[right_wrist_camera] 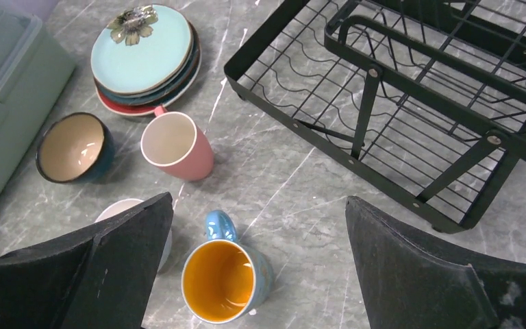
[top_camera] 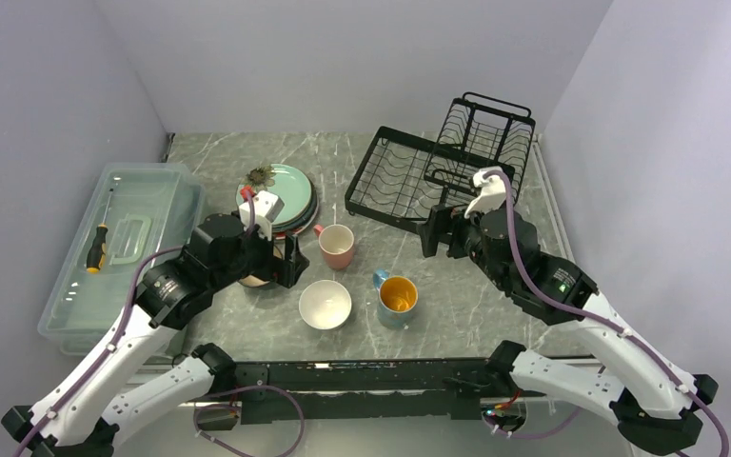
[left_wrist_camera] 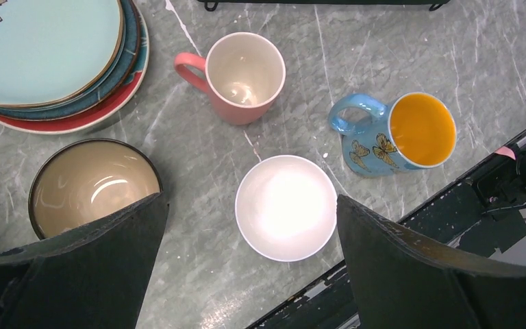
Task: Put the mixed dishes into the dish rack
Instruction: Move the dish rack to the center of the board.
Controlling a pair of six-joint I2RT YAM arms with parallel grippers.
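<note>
The rack point(top_camera: 395, 181) stands at the far right of the bench point(top_camera: 457, 286), its flat slotted tier nearer me and its basket tier raised behind. Every dish I can see sits on the bench to its left, apart from the wire. The plates point(top_camera: 281, 195) are in one stack, mint-green with a flower on top, darker rims under it and red lowest. The pink mug point(top_camera: 337, 246) stands upright just beside the stack, handle toward it. The blue mug point(top_camera: 398, 298), orange inside, is upright nearer me, with the white bowl point(top_camera: 325, 305) just left of it. The brown bowl point(left_wrist_camera: 94, 186) sits near the stack, mostly hidden under my left arm in the top view. At far left is the clear box point(top_camera: 157, 205). A screwdriver point(top_camera: 96, 249) shows through it, though I cannot tell whether it lies inside or on the lid.

My left hand point(left_wrist_camera: 250, 205) is spread wide and holds nothing, hanging above the brown bowl by the plate stack. My right hand point(right_wrist_camera: 258, 200) is also wide open and bare, above the bench between the blue mug and the rack's near corner.
</note>
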